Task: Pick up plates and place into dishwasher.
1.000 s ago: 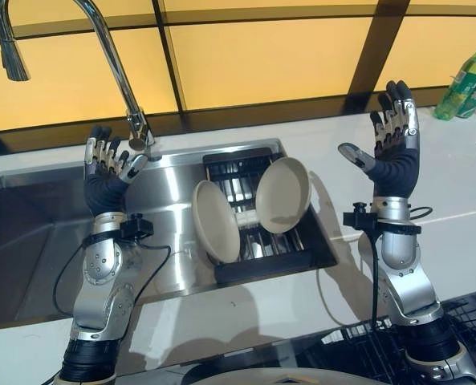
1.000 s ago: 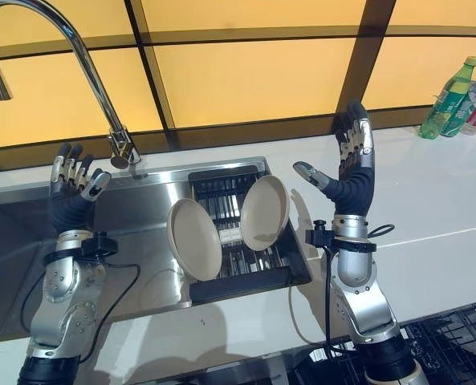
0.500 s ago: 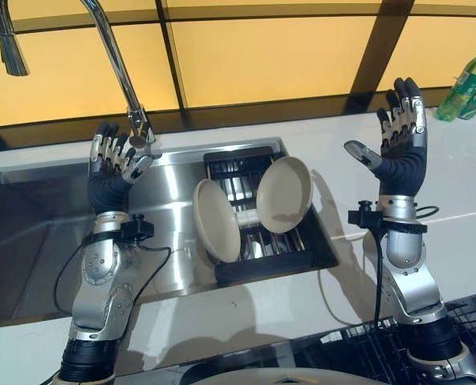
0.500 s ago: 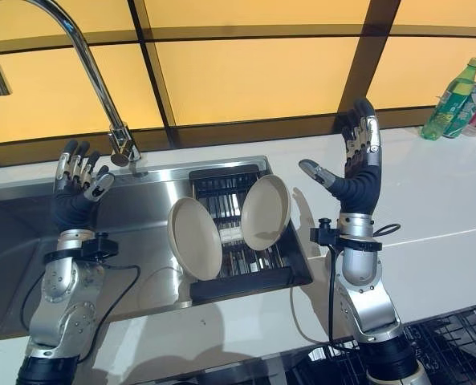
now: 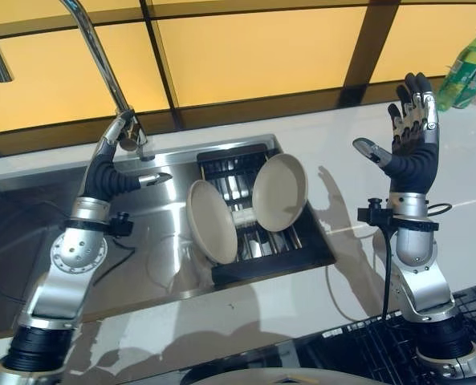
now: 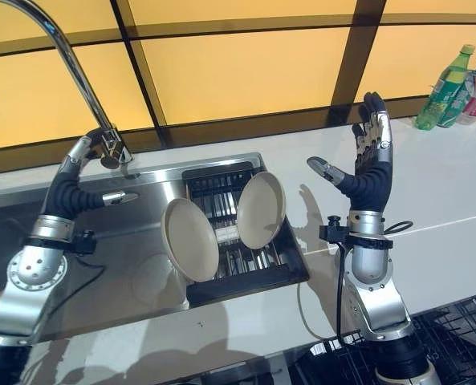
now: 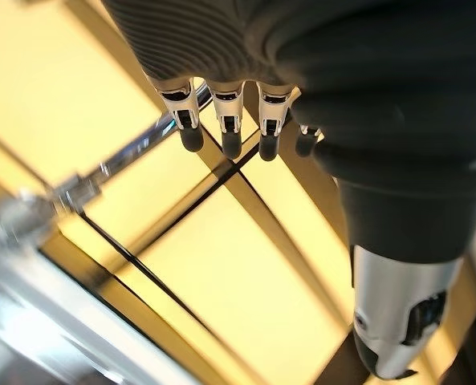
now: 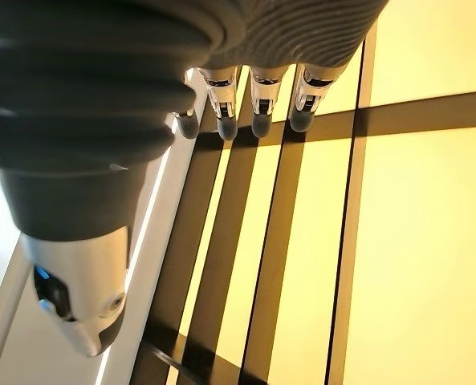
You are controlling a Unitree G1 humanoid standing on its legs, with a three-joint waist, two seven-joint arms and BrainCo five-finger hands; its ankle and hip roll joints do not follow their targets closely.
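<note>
Two beige plates stand on edge in a black rack (image 5: 266,265) set in the right part of the sink. The left plate (image 5: 212,221) leans left, the right plate (image 5: 279,192) faces forward. My left hand (image 5: 113,164) is open over the sink beside the tap's base, fingers stretched toward the wall, thumb pointing at the plates. My right hand (image 5: 410,140) is held upright and open above the white counter, to the right of the rack. Neither hand touches a plate. Straight fingers (image 7: 225,120) show in the left wrist view, and straight fingers (image 8: 258,100) in the right wrist view.
A tall chrome tap (image 5: 101,64) arches over the steel sink (image 5: 29,233). Green bottles (image 5: 466,60) stand at the counter's far right. A black wire dishwasher basket (image 5: 382,349) lies below the counter's front edge. Yellow wall panels rise behind.
My left hand has tipped forward from upright and reached toward the tap's base. My right hand has stayed upright. The camera has shifted a little.
</note>
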